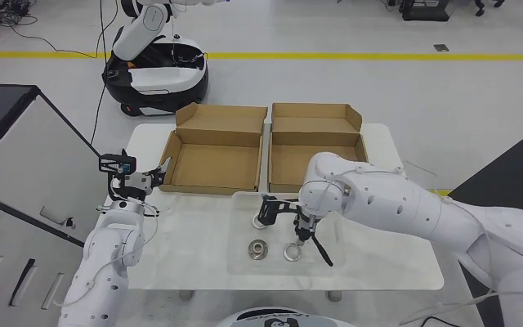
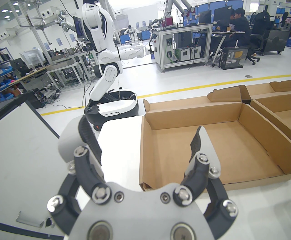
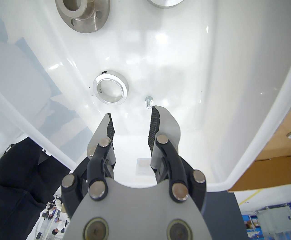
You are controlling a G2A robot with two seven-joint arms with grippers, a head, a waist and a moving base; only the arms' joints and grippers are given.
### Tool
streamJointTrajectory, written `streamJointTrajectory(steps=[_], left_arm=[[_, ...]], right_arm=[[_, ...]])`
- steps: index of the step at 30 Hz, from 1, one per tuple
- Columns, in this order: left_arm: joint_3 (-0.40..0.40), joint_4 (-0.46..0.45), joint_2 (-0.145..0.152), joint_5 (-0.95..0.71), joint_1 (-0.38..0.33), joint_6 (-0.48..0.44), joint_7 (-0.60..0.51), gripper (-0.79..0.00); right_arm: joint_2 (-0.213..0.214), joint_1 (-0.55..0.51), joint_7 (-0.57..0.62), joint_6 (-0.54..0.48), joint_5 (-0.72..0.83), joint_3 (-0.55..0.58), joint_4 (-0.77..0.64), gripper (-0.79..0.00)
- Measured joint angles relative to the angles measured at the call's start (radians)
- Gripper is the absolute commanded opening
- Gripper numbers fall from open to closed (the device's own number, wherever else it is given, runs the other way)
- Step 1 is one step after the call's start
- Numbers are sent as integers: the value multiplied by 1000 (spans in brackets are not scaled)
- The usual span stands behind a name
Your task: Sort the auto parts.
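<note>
So we've got the right gripper (image 3: 131, 112) hanging down inside the white tray (image 3: 250, 156), fingers spread apart and gripping nothing. A tiny bolt (image 3: 149, 102) lies on the tray floor just off one fingertip, not between the two. A shiny ring (image 3: 110, 87) lies near the bolt, off to one side. Further along there's a flanged hub (image 3: 82, 13) with bolt holes, well apart from the fingers. In the top view the tray sits on the table (image 1: 188, 237), in front of two open cardboard boxes side by side, the left box (image 1: 216, 163) and the right box (image 1: 286, 167). The left gripper (image 2: 141, 123) is wide open too, holding nothing, hovering by the outer edge of the left box
</note>
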Motion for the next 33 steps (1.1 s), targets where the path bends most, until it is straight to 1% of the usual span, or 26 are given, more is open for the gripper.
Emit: streamJointTrajectory(steps=[10,20,29,33], left_arm=[[0,0,0,0,0,0,0,0],[0,0,0,0,0,0,0,0],[0,0,0,0,0,0,0,0],[0,0,0,0,0,0,0,0]], right_arm=[[-25,-30,-17,9,-74,-4,32,-422],[-54,-50,-10,25,-106,0,75,-477],[-63,-70,-3,44,-129,12,95,-486],[-64,-81,-7,52,-136,20,101,-505]])
